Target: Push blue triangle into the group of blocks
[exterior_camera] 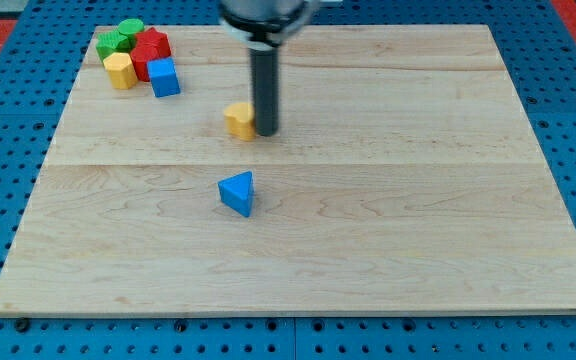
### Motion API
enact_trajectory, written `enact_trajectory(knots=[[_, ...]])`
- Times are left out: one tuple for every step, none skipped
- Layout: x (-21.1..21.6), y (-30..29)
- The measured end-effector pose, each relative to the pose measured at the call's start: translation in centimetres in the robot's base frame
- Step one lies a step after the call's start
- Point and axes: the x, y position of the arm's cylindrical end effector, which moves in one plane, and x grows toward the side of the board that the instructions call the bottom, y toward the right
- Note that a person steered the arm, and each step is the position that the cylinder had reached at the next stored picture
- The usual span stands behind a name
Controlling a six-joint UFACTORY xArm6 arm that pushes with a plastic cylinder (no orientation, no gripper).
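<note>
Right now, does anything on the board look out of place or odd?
Nothing damaged. Two blocks sit apart from the group at the view's top left: the blue triangle near the centre, and a yellow block touching my tip on its left.

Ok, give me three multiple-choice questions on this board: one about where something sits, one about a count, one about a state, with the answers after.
1. Where is the group of blocks?
A. the view's top left
B. the view's bottom right
C. the board's centre

2. How many yellow blocks are on the board?
A. one
B. two
C. four

3. What is my tip doing?
A. pressing on the blue triangle
C. hanging off the board's edge
B. standing right beside the lone yellow block

Answers: 1 A, the cluster sits in that corner. 2 B, one yellow block in the group and the lone yellow block. 3 B, the tip is at that block's right side, well above the blue triangle.
</note>
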Motion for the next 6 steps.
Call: enact_trajectory(knots=[[-0.5,-4.3],[1.4,-5.5],[-2.5,-7.6],[-1.7,-3.1],[2.5,7.4],[10.9,11.8]])
